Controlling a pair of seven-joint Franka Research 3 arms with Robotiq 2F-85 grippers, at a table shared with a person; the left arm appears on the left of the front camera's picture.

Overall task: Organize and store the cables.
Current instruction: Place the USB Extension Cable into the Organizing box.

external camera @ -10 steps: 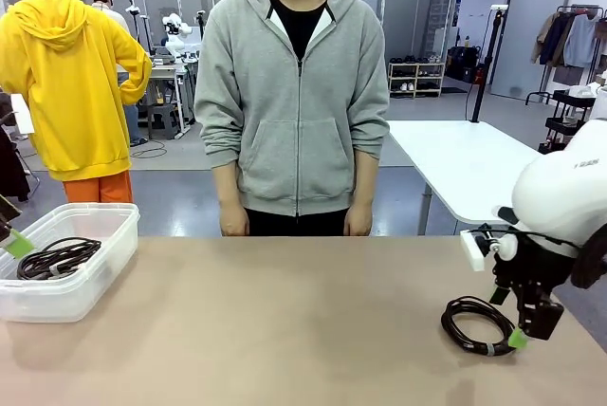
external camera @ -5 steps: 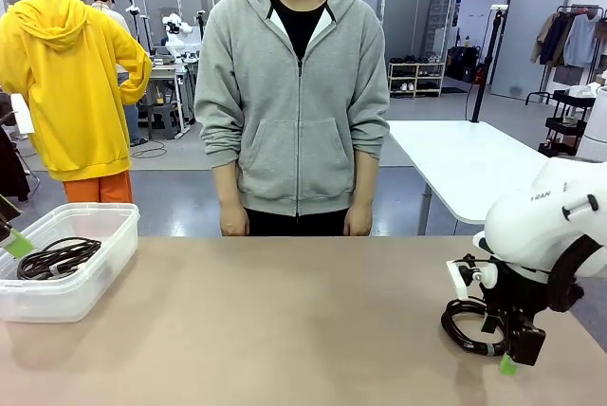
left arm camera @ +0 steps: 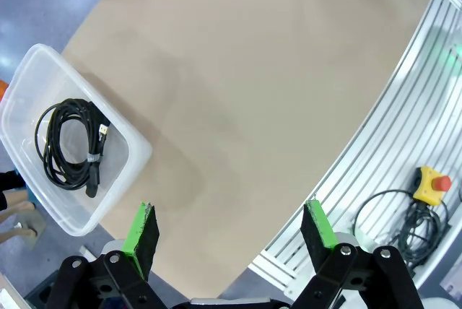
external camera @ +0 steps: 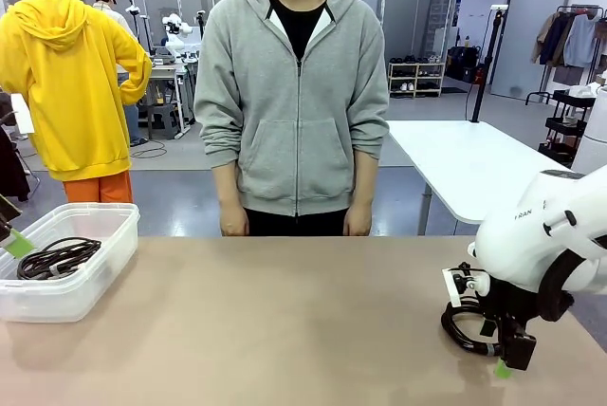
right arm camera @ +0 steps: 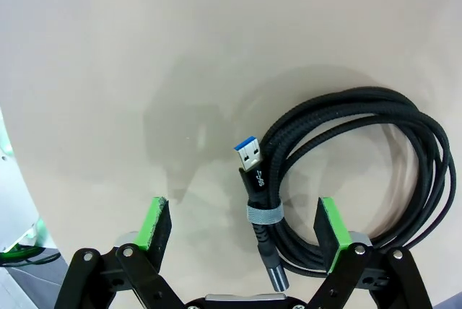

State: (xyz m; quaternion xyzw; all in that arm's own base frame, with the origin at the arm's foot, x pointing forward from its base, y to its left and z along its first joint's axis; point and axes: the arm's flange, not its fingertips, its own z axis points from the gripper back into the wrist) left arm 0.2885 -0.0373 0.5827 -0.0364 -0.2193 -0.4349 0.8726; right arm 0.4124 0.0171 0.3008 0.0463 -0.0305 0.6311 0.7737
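A: Right tool (right arm camera: 245,229)?
B: Low over the near right corner of the surface (external camera: 285,321). Its green pads (right arm camera: 157,224) stand apart on either side of a coiled black cable (right arm camera: 346,179) lying flat there. The banded section with the blue plug sits between the pads; no pad touches it, nothing gripped.

A: Left tool (left arm camera: 229,233)?
B: Jaws wide apart, nothing held, above the left edge beside a clear plastic bin (left arm camera: 137,151).

A: Other cables?
B: One tied black coil (left arm camera: 70,146) lies inside that bin.

A: Person?
B: Standing at the far side, arms down.
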